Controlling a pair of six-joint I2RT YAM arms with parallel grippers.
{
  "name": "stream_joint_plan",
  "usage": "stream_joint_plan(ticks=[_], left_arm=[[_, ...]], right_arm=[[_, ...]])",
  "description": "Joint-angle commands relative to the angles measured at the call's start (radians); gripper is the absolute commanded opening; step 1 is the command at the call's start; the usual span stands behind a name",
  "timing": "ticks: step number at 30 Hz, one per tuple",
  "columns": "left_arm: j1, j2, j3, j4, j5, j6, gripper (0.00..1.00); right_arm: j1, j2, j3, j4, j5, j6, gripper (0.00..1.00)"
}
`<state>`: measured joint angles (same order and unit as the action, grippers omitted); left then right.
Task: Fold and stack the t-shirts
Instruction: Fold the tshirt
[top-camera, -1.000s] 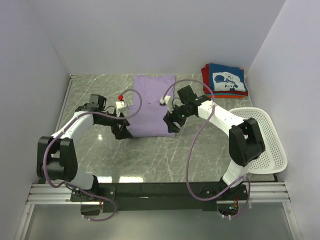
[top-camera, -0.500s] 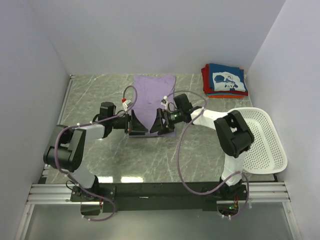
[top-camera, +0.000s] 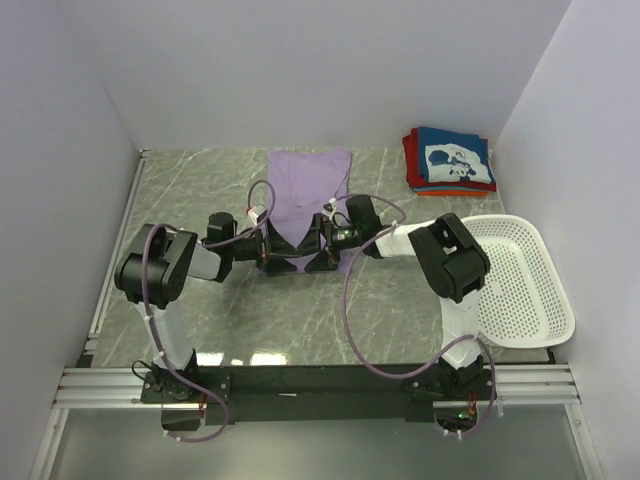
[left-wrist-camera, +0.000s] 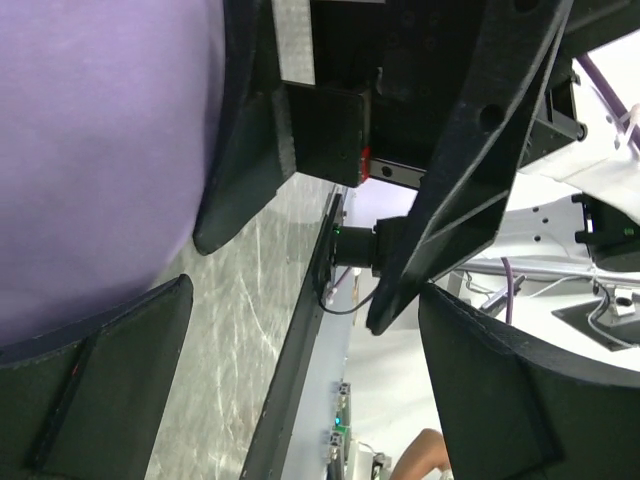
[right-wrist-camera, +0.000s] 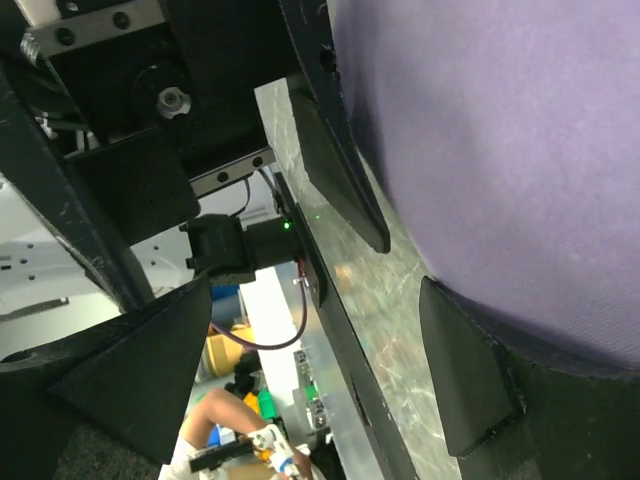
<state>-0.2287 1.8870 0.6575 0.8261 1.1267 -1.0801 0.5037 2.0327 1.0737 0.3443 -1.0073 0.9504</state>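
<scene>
In the top view, a white basket (top-camera: 520, 285) full of small holes is seen at the right side of the table (top-camera: 200, 190). Only its own holed floor is shown inside it. The table is made of grey-green stone with pale lines, and plain pale walls (top-camera: 300, 70) are set around it on three sides. A purple t-shirt (top-camera: 308, 185) is spread on the middle of the table, toward the back. Its near end lies flat beneath the two claws. A stack of folded t-shirts (top-camera: 450, 160) is placed in the back right corner. A navy one with a white print is on top, and red and orange edges are seen under it. The left claw (top-camera: 268, 250) and the right claw (top-camera: 318, 248) are held low, tip to tip, at the shirt's near end.

In the left wrist view, the left claw (left-wrist-camera: 305, 290) is spread wide and nothing is gripped. Stone table and a black rail (left-wrist-camera: 300, 380) are seen through the gap. Smooth purple cloth is seen at the upper left, just past one finger (left-wrist-camera: 90, 400).

In the right wrist view, the right claw (right-wrist-camera: 315, 285) is also spread wide, with nothing gripped. Smooth purple cloth fills the right side, just beside one finger (right-wrist-camera: 470, 380).
</scene>
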Motion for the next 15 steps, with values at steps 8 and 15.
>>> stream_joint_plan(ticks=[8, 15], left_arm=[[0.025, 0.101, -0.015, 0.079, -0.084, -0.026, 0.99], [0.081, 0.038, -0.038, -0.087, -0.105, 0.086, 0.99]], right_arm=[[0.009, 0.058, -0.004, 0.174, 0.021, 0.126, 0.91], [-0.024, 0.092, -0.061, 0.079, 0.053, 0.044, 0.9]])
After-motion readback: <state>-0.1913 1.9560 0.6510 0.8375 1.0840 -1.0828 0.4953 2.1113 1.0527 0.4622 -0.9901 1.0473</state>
